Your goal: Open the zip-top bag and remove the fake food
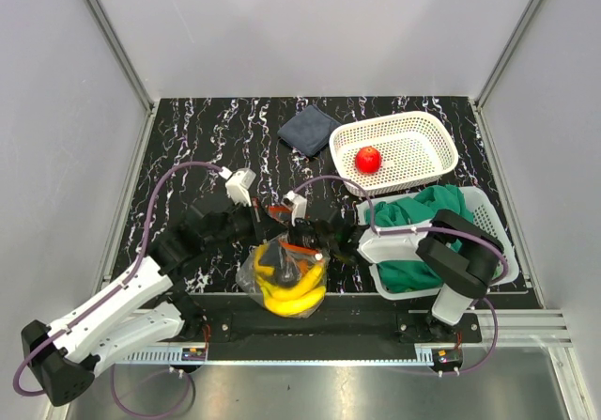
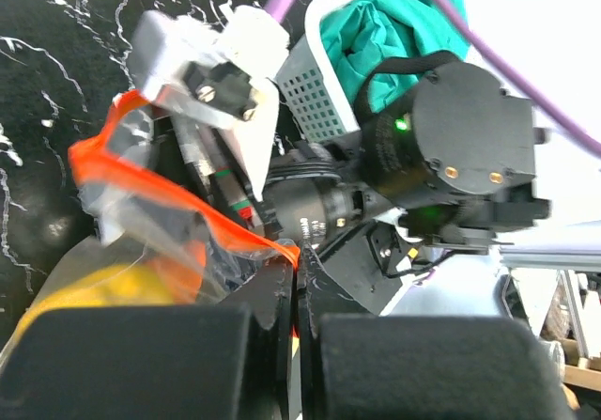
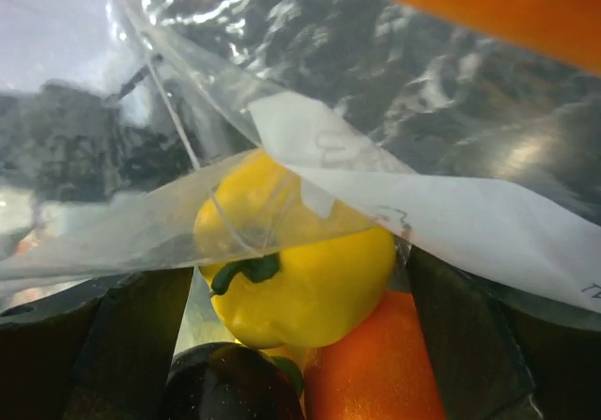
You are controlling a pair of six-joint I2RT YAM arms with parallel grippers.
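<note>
- Black table with white marble veining fills my overhead view, closed in by plain grey walls and aluminium corner posts.
- I take the far white basket as my landmark. It holds one red apple.
- The second white basket sits just on the near side of the far white basket, stuffed with a green cloth.
- The zip-top bag lies nearer to me and left of the far white basket.
- Inside the bag is the other fake food: bananas, a yellow pepper, an orange and a dark fruit.
- My left gripper is pinched tight on the bag's red-orange zip strip.
- My right gripper is down in the bag's mouth, jaws spread wide with the pepper between them. I cannot tell whether either pad touches it.
- Count: two baskets, one bag, two cloths, one apple, one banana bunch, one pepper, one orange, one dark fruit.
- The dark blue cloth lies flat just left of the far white basket.
</note>
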